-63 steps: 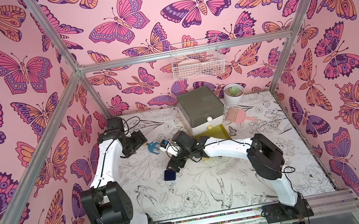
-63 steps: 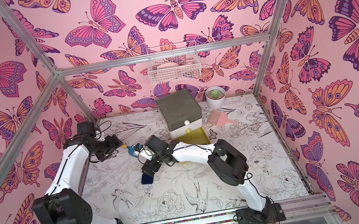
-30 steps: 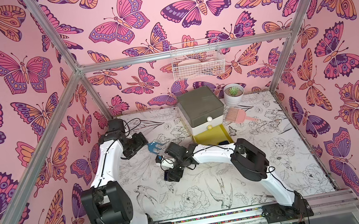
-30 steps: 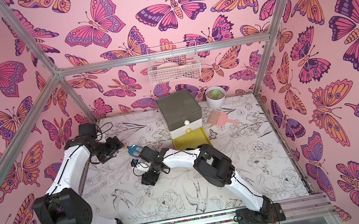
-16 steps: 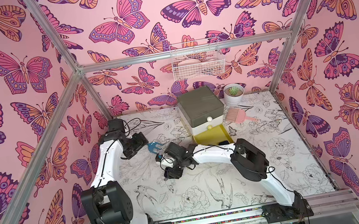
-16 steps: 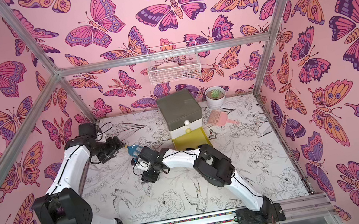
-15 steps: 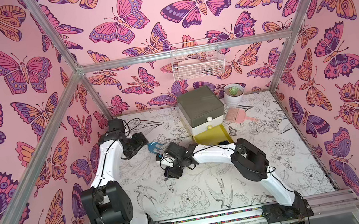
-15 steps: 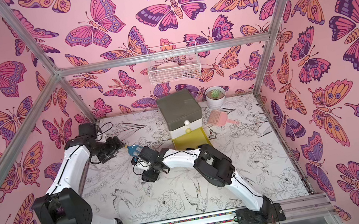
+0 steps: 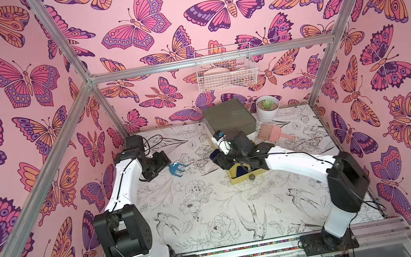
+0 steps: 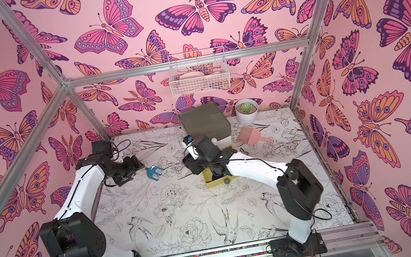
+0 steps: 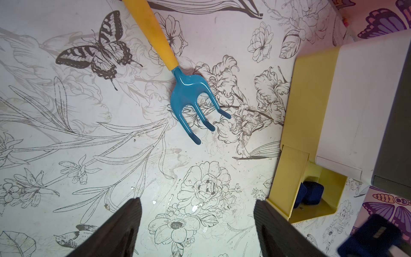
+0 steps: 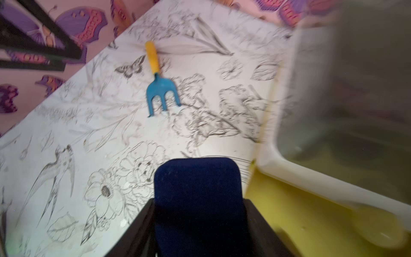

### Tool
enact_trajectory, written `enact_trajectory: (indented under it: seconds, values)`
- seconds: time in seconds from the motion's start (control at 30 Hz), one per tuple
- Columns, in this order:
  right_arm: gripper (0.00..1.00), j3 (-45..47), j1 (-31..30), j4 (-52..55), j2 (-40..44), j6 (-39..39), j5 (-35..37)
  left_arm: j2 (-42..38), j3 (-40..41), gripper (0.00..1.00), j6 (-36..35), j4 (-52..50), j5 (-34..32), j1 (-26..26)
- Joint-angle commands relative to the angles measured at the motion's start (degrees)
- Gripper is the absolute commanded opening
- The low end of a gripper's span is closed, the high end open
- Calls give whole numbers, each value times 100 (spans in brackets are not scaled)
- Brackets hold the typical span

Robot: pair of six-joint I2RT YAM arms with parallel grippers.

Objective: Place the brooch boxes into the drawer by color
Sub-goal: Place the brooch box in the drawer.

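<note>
Held in right end effector (image 12: 199,207), navy brooch box (image 12: 196,178) beside open yellow drawer (image 12: 289,207), left end effector (image 11: 196,201) spread wide

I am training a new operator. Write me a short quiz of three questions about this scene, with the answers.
1. True or false: the right gripper holds a navy box.
2. Which drawer of the chest is pulled out? A) the green top one B) the white middle one C) the yellow bottom drawer
3. Fill in: the left gripper is ____ and holds nothing.
Key: 1 true; 2 C; 3 open.
</note>
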State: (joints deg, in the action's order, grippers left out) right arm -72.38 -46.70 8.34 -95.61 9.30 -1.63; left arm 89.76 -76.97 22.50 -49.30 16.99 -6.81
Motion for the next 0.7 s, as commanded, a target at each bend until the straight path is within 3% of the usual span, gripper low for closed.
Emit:
enact_trajectory:
  seconds: [0.0, 0.1, 0.3, 0.43, 0.67]
  values:
    - [54, 739, 346, -522, 514, 508, 546, 52, -24, 86, -46, 16, 38, 47]
    - [54, 1385, 667, -779, 1206, 800, 975, 31, 32, 86, -18, 76, 38, 73]
    - [55, 2460, 1449, -1348, 1824, 1652, 893, 53, 35, 86, -9, 86, 56, 110]
    - [56, 2667, 1721, -1427, 1726, 1841, 721, 88, 1, 86, -16, 86, 68, 118]
    - [56, 2196, 1849, -1361, 919, 1665, 192, 107, -3, 86, -11, 86, 55, 127]
